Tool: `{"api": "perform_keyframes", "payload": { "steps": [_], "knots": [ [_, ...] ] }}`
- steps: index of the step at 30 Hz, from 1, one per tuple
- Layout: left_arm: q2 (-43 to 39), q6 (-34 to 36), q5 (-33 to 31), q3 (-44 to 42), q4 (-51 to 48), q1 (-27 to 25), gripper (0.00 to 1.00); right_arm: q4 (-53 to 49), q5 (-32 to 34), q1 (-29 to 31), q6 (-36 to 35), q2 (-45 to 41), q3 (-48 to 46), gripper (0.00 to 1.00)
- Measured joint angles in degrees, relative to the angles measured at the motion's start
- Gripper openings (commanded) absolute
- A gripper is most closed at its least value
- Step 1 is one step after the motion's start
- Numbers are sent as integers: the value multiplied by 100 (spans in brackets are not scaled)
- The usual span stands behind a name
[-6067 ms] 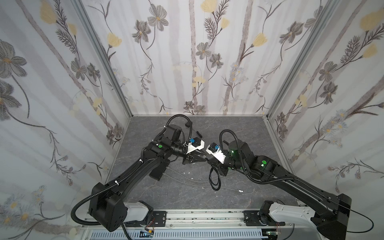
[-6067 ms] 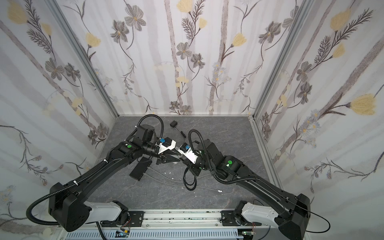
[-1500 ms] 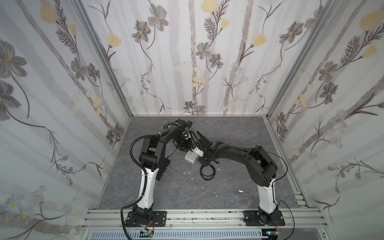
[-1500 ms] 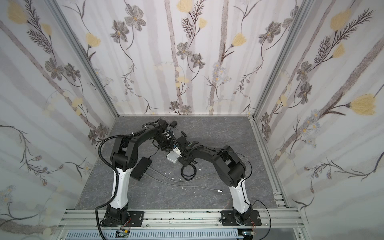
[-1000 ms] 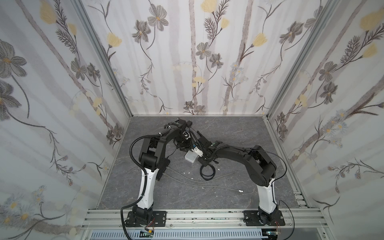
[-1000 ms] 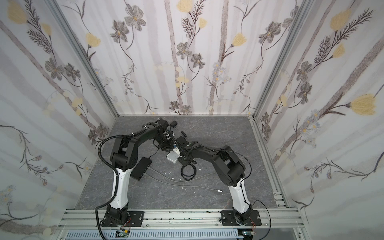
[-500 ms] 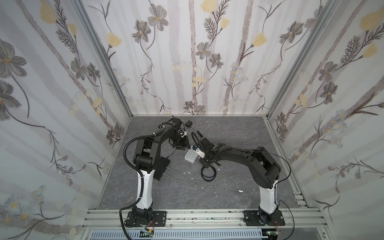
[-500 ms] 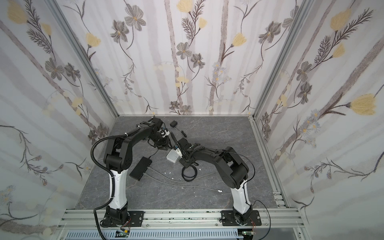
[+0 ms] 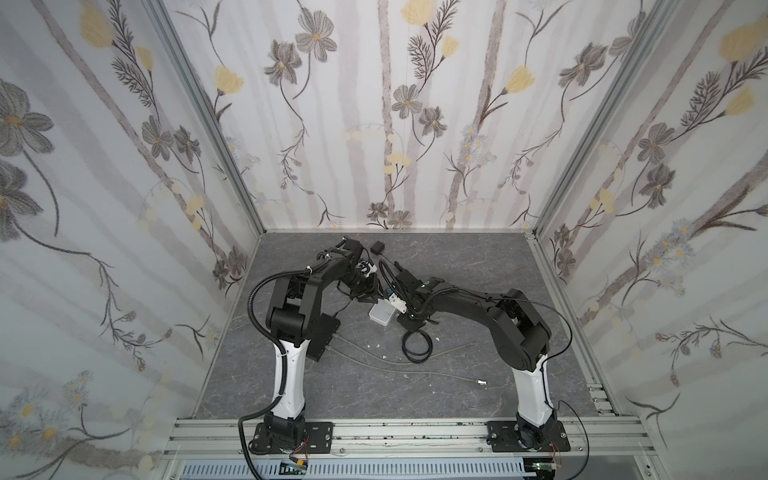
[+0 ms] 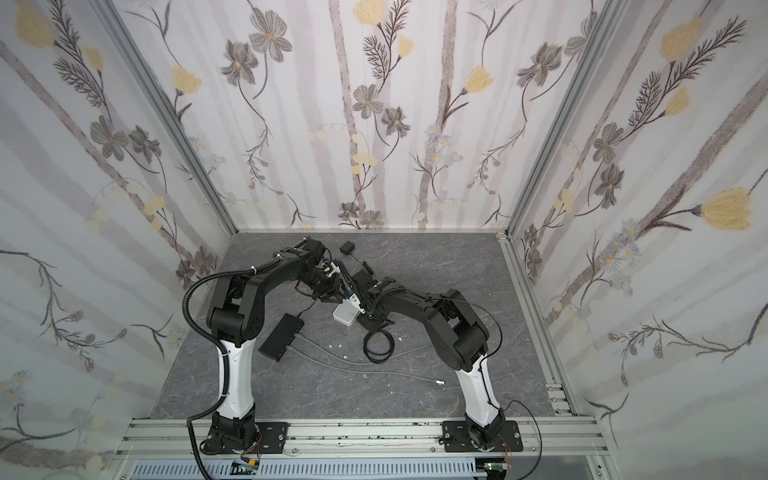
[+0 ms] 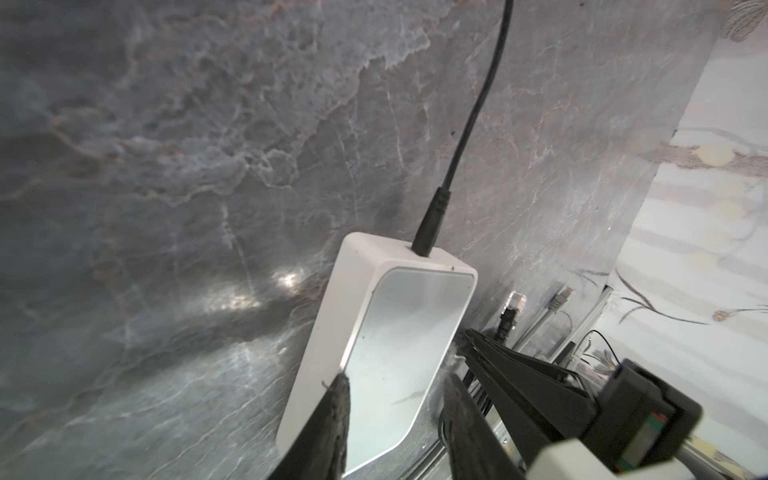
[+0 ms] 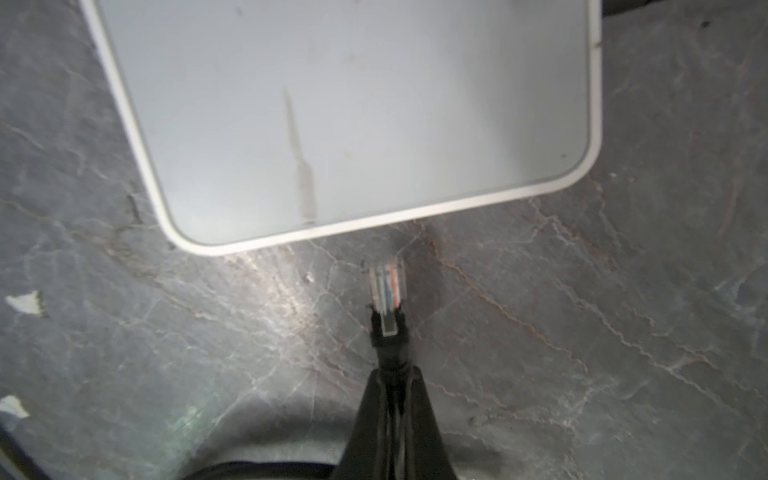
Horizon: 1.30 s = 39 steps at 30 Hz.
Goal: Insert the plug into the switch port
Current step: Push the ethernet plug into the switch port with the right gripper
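**Plug is lining up with the switch**

The right hand (image 12: 392, 376) is pinching together on the black boot just behind the plug (image 12: 387, 282). The plug is pointing at the long side of the white switch (image 12: 345, 116). It is just beside that side but not touching it.

The switch is lying near the middle of the desk (image 9: 457, 266), and the right hand is sitting just to its right. The left hand (image 11: 395, 399) is at one end of the switch. Its fingers (image 11: 337, 399) are apart, one on each side of the switch. I cannot tell if they are squeezing it.

I think this is the lining-up step, right before the push. The port is not showing in any view. The next move is asking for a plug that is level with the hole, then a slow, straight push. The left hand should be holding the switch so it is not sliding away.

A black cord (image 11: 432, 220) is sitting in a short end of the switch. A black loop (image 9: 415, 347) and a grey cable (image 9: 419, 365) are lying nearer. A black box (image 9: 323, 337) is lying to the left. Nothing is blocking the gap, but the loop may be tugging on the plug.
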Motion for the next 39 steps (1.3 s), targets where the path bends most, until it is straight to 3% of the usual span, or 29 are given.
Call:
{"api": "perform_keyframes", "payload": {
  "steps": [24, 39],
  "knots": [
    [101, 142, 210, 13, 22, 42, 35, -632, 321, -13, 149, 463, 868, 0],
    [76, 188, 190, 50, -7, 136, 39, -474, 334, 35, -140, 463, 824, 0]
  ]
}}
